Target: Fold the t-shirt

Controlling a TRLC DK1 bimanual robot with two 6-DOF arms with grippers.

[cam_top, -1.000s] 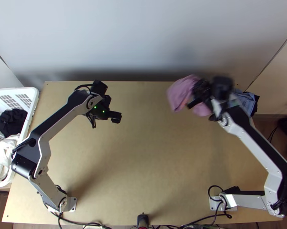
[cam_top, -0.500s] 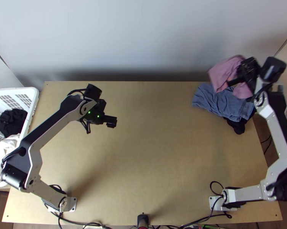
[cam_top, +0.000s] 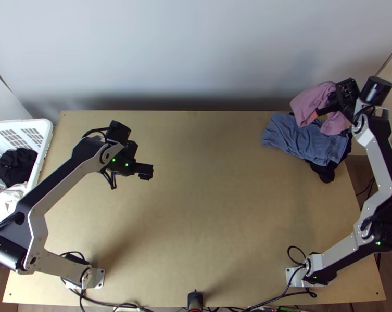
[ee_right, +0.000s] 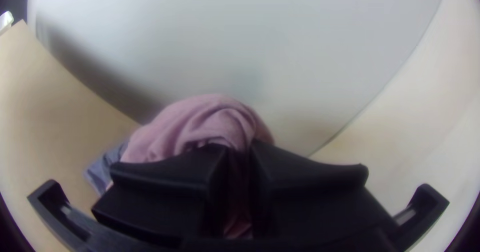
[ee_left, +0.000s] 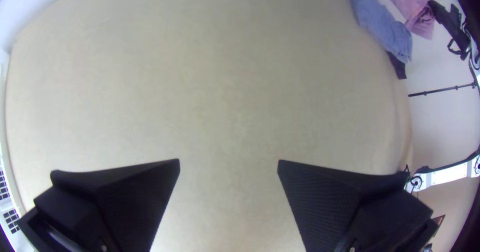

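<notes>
Pink cloth (cam_top: 307, 104) looks matt, the wooden table (cam_top: 211, 208) smooth, the basket (cam_top: 19, 124) plastic.

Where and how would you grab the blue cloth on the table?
Probably by the end nearest the middle of the table, pinched from above. That end of the blue cloth lies wrinkled on the wood, so a fold could be nipped up. Its other end overlaps the black cloth, and the pink cloth in the right hand hangs over its far edge.
</notes>
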